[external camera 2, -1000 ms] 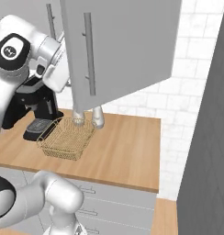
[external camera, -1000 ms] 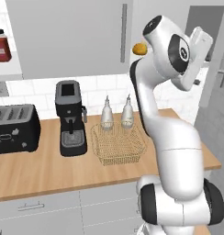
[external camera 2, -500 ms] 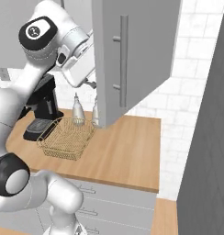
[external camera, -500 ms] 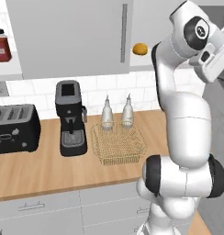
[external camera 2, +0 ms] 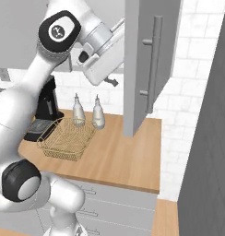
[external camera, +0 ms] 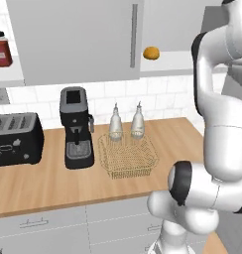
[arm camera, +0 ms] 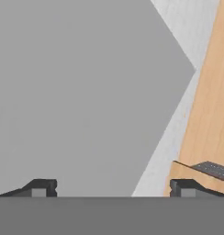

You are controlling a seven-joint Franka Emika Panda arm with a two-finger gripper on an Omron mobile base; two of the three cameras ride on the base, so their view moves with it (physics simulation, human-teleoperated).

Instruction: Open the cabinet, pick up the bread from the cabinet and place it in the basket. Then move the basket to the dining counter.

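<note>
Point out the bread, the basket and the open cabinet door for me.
bread [external camera: 151, 53]: left base view, middle of the roll on the cabinet shelf.
basket [external camera: 127, 158]: left base view, mesh floor.
open cabinet door [external camera 2: 136, 69]: right base view, its flat face beside the handle.

toaster [external camera: 16, 139] | coffee machine [external camera: 77, 128] | two bottles [external camera: 127, 121] | red jar [external camera: 2, 49]

Both base views look forward and down from behind the arm, one from its left, one from its right, and share the basket [external camera: 128, 155] [external camera 2: 67, 138] on the wooden surface [external camera: 48, 181] [external camera 2: 115, 162]. The hand view sits close against a flat grey cabinet [arm camera: 77, 92] panel.
</note>
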